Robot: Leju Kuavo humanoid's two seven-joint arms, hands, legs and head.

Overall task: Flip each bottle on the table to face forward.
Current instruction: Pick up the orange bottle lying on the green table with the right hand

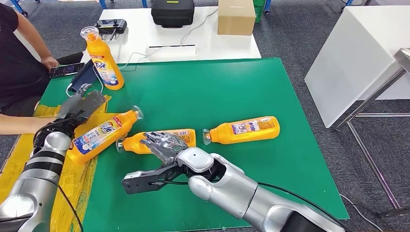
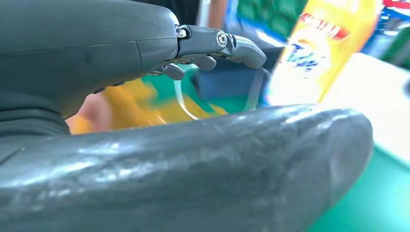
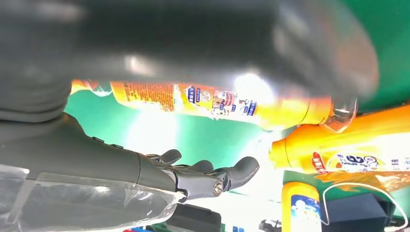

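Right robot hand (image 1: 164, 145), fingers apart, is hovering over the middle bottle (image 1: 154, 140) lying frame centre; left robot hand (image 1: 80, 107), also apart, is raised beside the left bottle (image 1: 104, 131). Next move calls for gripping and turning it label-forward.

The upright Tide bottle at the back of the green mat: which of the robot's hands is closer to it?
Left. The left hand hovers just in front of the upright bottle, over a lying bottle. The right hand is farther off, mid-mat above another lying bottle.

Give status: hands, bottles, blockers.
Left hand open, above leftmost lying bottle. Right hand open over middle bottle. Third bottle lying, one bottle upright. Person's arm near left hand.
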